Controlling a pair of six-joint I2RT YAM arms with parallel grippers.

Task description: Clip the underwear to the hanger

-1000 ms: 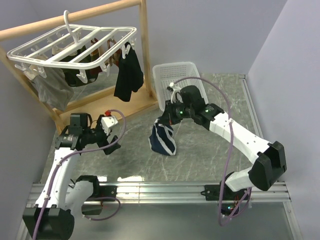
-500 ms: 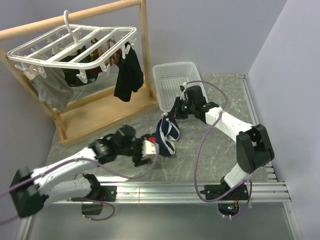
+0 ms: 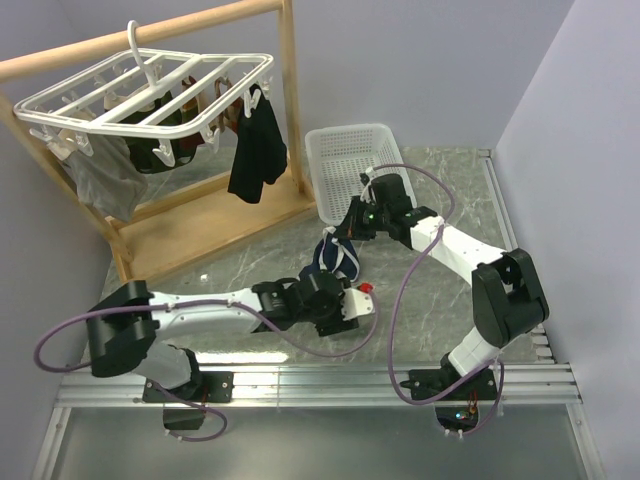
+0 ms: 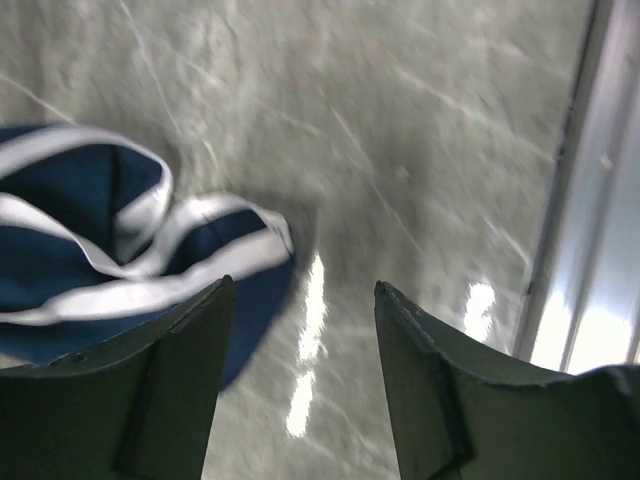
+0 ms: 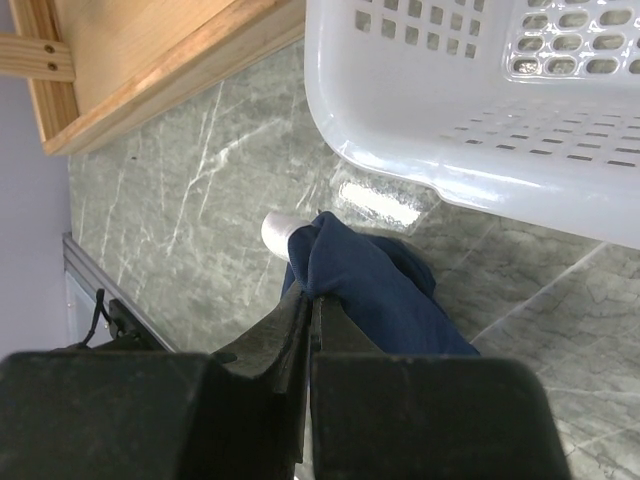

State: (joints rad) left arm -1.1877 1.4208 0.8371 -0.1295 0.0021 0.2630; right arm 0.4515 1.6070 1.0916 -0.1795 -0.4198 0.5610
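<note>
The navy underwear (image 3: 334, 264) with white trim hangs in a bunch just over the table's middle. My right gripper (image 3: 347, 233) is shut on its upper edge; in the right wrist view the jaws (image 5: 312, 300) pinch the navy fabric (image 5: 385, 285). My left gripper (image 3: 346, 300) lies low just in front of the underwear. It is open, with bare table and the underwear's edge between its fingers (image 4: 300, 290), and the underwear (image 4: 90, 240) sits beside the left finger (image 4: 170, 390). The white grid hanger (image 3: 150, 95) hangs from the wooden rail at the back left.
A white basket (image 3: 350, 160) stands behind the right gripper, its rim (image 5: 480, 120) close above the held fabric. The wooden rail stand (image 3: 290, 110) and its base board (image 5: 170, 60) fill the back left. Black garments (image 3: 257, 150) and a grey cloth (image 3: 105, 180) hang from the hanger. A metal rail (image 4: 590, 200) runs along the near edge.
My left arm has swung from the left side across the table to the underwear, and its jaws have narrowed. The right gripper came down lower, still holding the underwear.
</note>
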